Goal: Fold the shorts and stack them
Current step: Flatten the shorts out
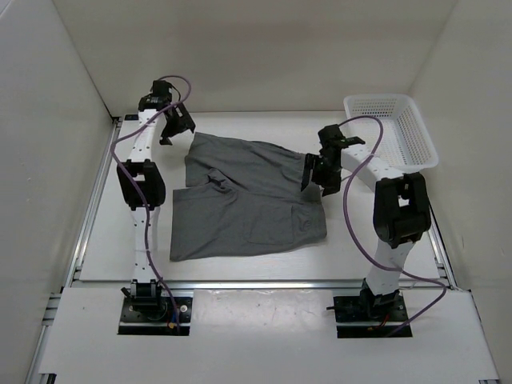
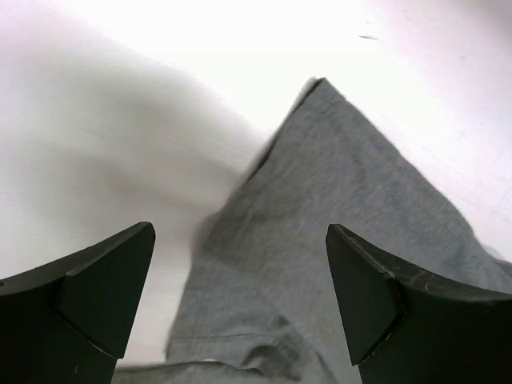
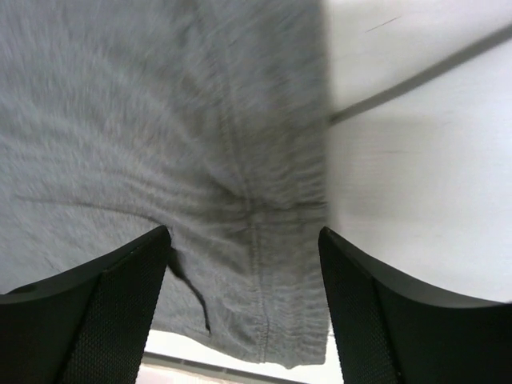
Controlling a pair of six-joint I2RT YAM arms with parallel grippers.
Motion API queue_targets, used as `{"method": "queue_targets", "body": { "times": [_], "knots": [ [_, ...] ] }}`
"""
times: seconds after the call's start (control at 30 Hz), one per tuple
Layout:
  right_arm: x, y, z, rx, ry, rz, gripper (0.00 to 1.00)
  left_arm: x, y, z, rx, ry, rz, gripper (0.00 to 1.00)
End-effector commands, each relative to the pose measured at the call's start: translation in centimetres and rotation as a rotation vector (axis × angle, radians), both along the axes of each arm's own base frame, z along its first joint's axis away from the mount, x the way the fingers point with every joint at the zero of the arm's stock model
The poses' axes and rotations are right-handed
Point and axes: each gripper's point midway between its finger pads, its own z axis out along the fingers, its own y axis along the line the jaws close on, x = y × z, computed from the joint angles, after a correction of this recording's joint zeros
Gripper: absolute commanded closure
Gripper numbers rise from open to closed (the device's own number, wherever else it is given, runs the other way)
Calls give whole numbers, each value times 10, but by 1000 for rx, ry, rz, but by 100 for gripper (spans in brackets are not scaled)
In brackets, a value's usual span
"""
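While the top view shows the shorts (image 1: 244, 200) spread unfolded mid-frame, I judge the first fold not yet made. Left wrist: left gripper (image 2: 238, 232) gapes empty near a corner. Right wrist: right gripper (image 3: 244, 232) hangs released above the hem; both need to pinch next.

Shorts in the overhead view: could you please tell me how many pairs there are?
1. The grey shorts lie spread mid-table between the two arms. Another could hide in the white basket, far right, though none shows.
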Motion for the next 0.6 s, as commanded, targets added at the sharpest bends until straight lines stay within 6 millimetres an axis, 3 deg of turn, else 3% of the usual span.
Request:
{"method": "queue_targets", "body": {
  "times": [0.0,0.07,0.1,0.13,0.17,0.2,0.23,0.27,0.3,0.37,0.4,0.43,0.5,0.57],
  "knots": [
    [-3,14,8,-13,-10,86,23,-18,-2,62,30,-73,-35,0],
    [-5,18,8,-22,-13,97,33,-32,1,64,46,-50,-38,0],
    [-7,23,8,-21,-13,110,39,-43,4,82,61,-66,-38,4],
    [-6,21,8,-30,-15,108,45,-59,4,64,62,-2,-40,16],
    [-9,26,8,-30,-16,121,51,-68,4,63,62,15,-41,26],
    [-11,29,4,-40,-8,120,63,-76,2,74,47,-2,-49,38],
    [-9,30,2,-41,-5,120,68,-91,-6,54,31,57,-70,47],
    [-11,35,2,-38,-3,121,73,-96,-14,50,-10,64,-94,61],
    [-9,41,0,-34,-5,123,79,-97,-16,43,-21,71,-100,66],
    [-7,43,-2,-27,1,126,81,-105,-25,26,-41,127,-122,76],
    [-7,44,-2,-25,3,116,81,-108,-25,7,-41,177,-120,71],
    [-7,44,-2,-24,3,116,81,-109,-23,3,-33,196,-116,62],
    [-8,41,2,-33,-12,111,81,-113,-24,-9,-18,233,-107,25],
    [-6,39,7,-40,-27,107,81,-114,-24,-17,-18,247,-107,22]
  ]
}}
